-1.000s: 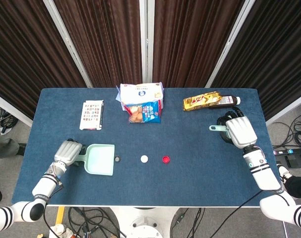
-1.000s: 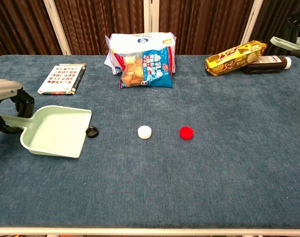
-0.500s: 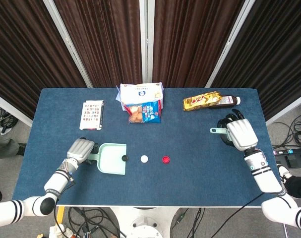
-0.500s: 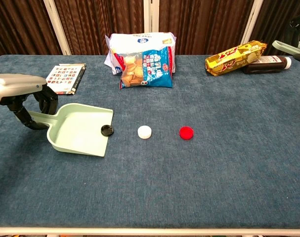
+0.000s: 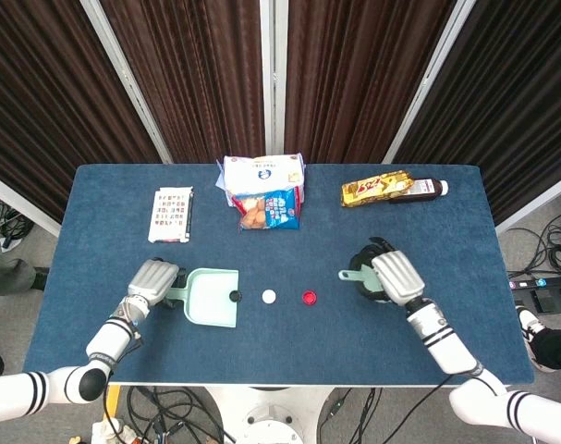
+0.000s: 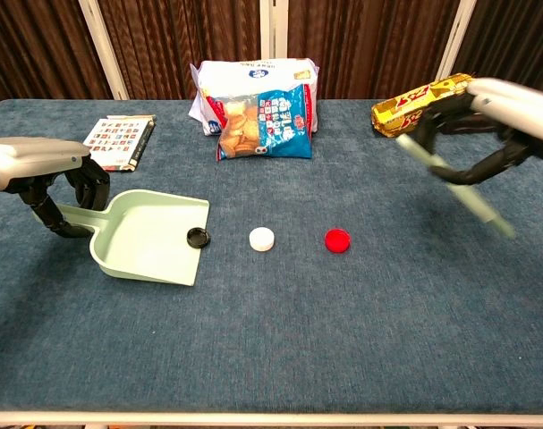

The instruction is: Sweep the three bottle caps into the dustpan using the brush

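My left hand (image 5: 153, 280) (image 6: 47, 170) grips the handle of the pale green dustpan (image 5: 206, 298) (image 6: 146, 239), which lies flat with its mouth facing right. A black cap (image 5: 233, 295) (image 6: 198, 237) sits at the dustpan's front lip. To the right of it lie a white cap (image 5: 269, 297) (image 6: 262, 239) and a red cap (image 5: 309, 298) (image 6: 337, 239) in a row. My right hand (image 5: 391, 277) (image 6: 513, 112) holds the pale green brush (image 5: 350, 275) (image 6: 459, 188) above the table, right of the red cap. The brush is motion-blurred in the chest view.
A booklet (image 5: 172, 215) lies at the back left. Snack bags (image 5: 266, 192) stand at the back centre. A gold packet (image 5: 377, 189) and a dark bottle (image 5: 426, 189) lie at the back right. The table's front edge is well below the caps.
My right hand has swung the brush leftward from the table's right side to near the red cap. The left hand slid the dustpan right, bringing its lip under the black cap.
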Robot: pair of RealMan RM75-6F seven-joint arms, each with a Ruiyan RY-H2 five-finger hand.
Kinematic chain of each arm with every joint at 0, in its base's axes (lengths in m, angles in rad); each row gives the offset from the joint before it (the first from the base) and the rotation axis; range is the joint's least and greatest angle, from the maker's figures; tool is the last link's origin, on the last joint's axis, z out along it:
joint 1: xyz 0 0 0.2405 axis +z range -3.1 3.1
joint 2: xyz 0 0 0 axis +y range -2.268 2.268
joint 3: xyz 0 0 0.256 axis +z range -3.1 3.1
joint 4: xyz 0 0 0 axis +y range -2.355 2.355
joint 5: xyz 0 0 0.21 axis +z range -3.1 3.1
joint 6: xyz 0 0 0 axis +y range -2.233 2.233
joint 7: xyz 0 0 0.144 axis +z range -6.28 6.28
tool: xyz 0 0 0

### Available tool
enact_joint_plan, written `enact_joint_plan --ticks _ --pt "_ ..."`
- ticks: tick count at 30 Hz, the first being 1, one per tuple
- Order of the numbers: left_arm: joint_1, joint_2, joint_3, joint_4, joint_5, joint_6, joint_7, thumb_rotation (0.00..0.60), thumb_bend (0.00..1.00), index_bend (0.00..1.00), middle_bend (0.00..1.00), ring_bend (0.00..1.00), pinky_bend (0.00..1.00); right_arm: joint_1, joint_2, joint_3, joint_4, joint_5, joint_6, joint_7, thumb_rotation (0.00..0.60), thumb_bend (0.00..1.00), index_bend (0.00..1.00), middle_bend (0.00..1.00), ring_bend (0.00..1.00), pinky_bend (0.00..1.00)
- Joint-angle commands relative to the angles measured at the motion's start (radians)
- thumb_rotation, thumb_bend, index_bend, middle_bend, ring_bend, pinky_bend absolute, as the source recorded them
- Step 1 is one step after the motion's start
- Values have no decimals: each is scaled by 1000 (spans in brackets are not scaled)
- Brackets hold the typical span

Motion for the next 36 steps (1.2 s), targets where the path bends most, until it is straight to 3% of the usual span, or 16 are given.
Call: enact_joint_plan --ticks 1,13,36 --pt "-4 -1 2 0 -3 2 -2 600 349 577 544 381 253 30 -121 9 76 -33 20 52 600 602 702 618 277 143" --pt "-16 -1 13 -3 -21 9 -12 600 349 577 544 381 253 90 -347 39 237 -56 56 84 600 628 719 624 277 143" --pt "-101 -63 -5 6 -98 -15 12 600 348 576 544 380 253 118 -415 28 257 -66 73 124 600 628 722 626 287 143"
